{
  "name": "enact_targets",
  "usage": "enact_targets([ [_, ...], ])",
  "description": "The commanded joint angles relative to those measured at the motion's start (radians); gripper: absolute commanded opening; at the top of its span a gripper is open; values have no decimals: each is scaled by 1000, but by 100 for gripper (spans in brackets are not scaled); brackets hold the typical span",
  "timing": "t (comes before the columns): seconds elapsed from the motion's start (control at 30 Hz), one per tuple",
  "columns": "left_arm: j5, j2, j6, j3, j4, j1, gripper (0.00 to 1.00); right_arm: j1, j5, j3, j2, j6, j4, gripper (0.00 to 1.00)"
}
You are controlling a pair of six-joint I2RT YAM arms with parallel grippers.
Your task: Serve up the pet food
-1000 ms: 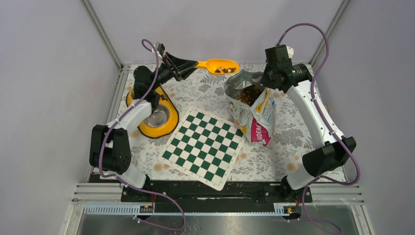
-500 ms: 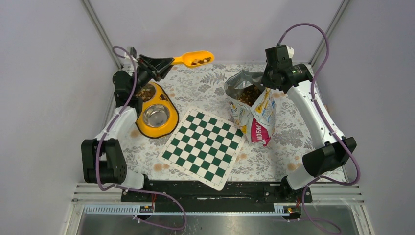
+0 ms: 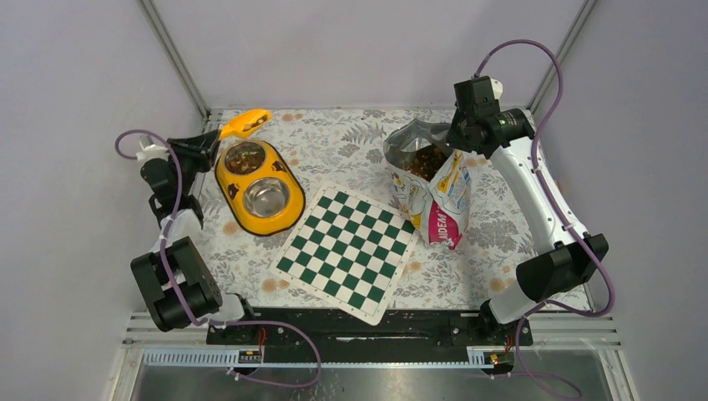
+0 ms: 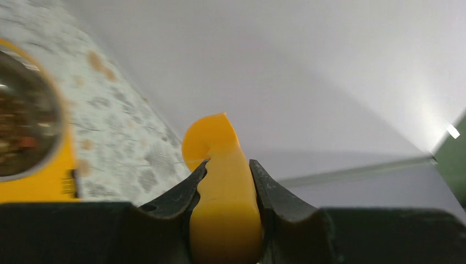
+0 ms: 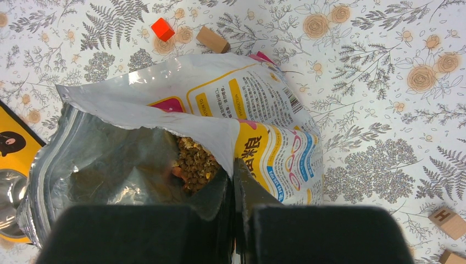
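My left gripper [image 3: 210,136] is shut on the handle of a yellow scoop [image 3: 245,124], which holds some pet food just beyond the far rim of the yellow double bowl [image 3: 285,215]. The bowl's far cup holds pet food [image 3: 245,157]; its near cup [image 3: 267,197] looks empty. In the left wrist view the scoop [image 4: 222,181] sits between my fingers [image 4: 228,165]. My right gripper [image 3: 467,138] is shut on the rim of the open food bag [image 3: 434,188]. In the right wrist view my gripper [image 5: 233,165] pinches the bag's edge [image 5: 220,135], with pet food [image 5: 195,165] inside.
A green and white chessboard [image 3: 348,248] lies at the table's middle front. A red cube [image 5: 162,28] and wooden blocks [image 5: 212,39] lie beyond the bag; more blocks [image 5: 448,221] are at its right. Cage walls stand close to the left arm.
My left arm has swung left with the scoop, from beside the bag to the far edge of the yellow bowl. The right arm and bag have not moved.
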Motion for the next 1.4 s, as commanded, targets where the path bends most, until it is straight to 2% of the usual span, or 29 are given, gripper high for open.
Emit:
enact_targets([
  [0.0,-98,-4,158,-59,64,88,0,-8,-17,13,-27,-1,62,0],
  [0.13,-109,54,215,-76,82,119,0,-8,-17,15,-24,-3,62,0],
  [0.37,-258,109,376,-55,-38,117,0,-9,-9,17,-26,-5,62,0],
  [0.63,-314,110,533,-14,-200,101,0,-11,3,24,-23,-4,63,0],
  [0.8,-374,87,657,14,-295,51,0,-11,-7,31,-17,-1,63,0],
  [1.07,-562,41,822,115,-436,-59,0,-11,-12,21,-22,4,62,0],
  [1.37,-733,18,955,199,-546,-158,0,-11,-14,16,-28,0,63,0],
])
